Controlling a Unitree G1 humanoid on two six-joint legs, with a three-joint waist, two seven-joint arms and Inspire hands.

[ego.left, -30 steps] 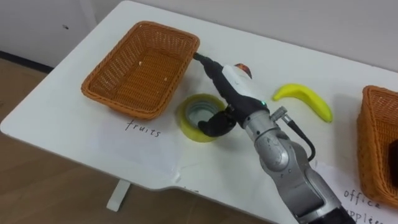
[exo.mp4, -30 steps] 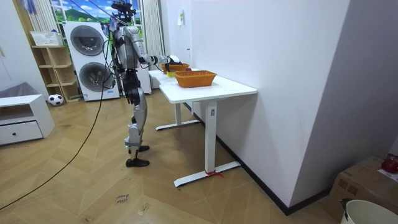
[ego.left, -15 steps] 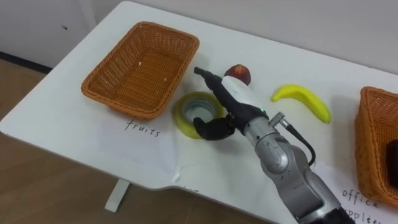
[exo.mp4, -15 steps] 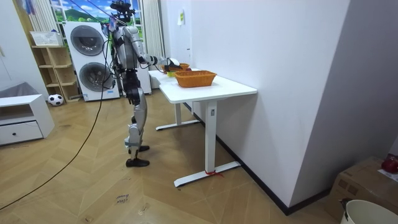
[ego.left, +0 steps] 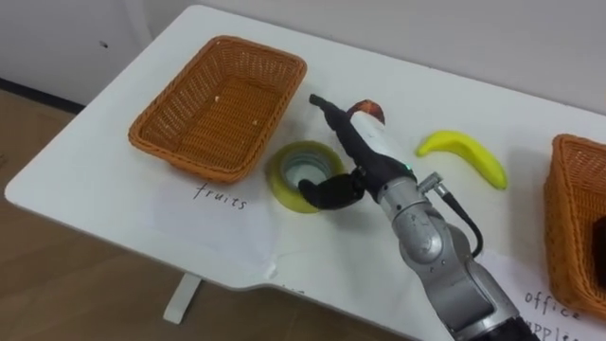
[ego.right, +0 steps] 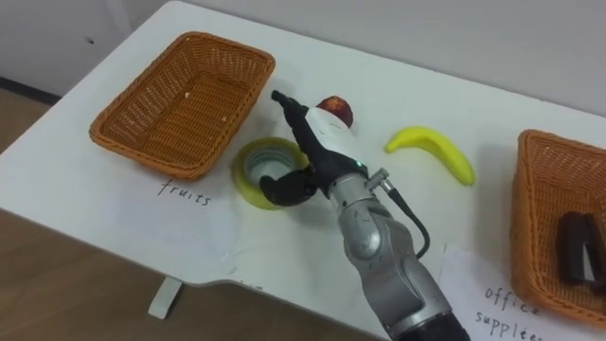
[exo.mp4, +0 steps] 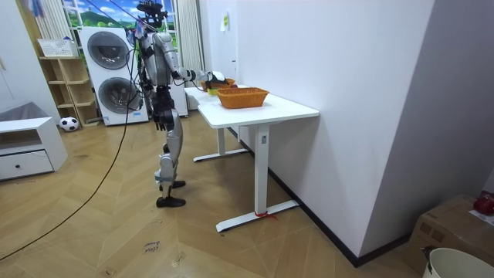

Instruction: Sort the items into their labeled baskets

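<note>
Left eye view: right hand (ego.left: 369, 152) low over tape roll (ego.left: 289, 185) on table (ego.left: 95, 180), fingers straight, pointing past apple (ego.left: 371, 111); thumb bent against roll's near rim. Right eye view: same pose, forearm slanting across table. Room view: standing at table's long side, right arm outstretched.

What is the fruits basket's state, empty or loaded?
Empty: the basket shows bare wicker bottom; banana and red fruit lie outside on the table.

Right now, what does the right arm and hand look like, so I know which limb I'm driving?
The right hand has a white shell on its back and black fingers. At the wrist a small green light glows and a silver connector feeds a dark cable looping along the forearm, which is rounded grey metal.
</note>
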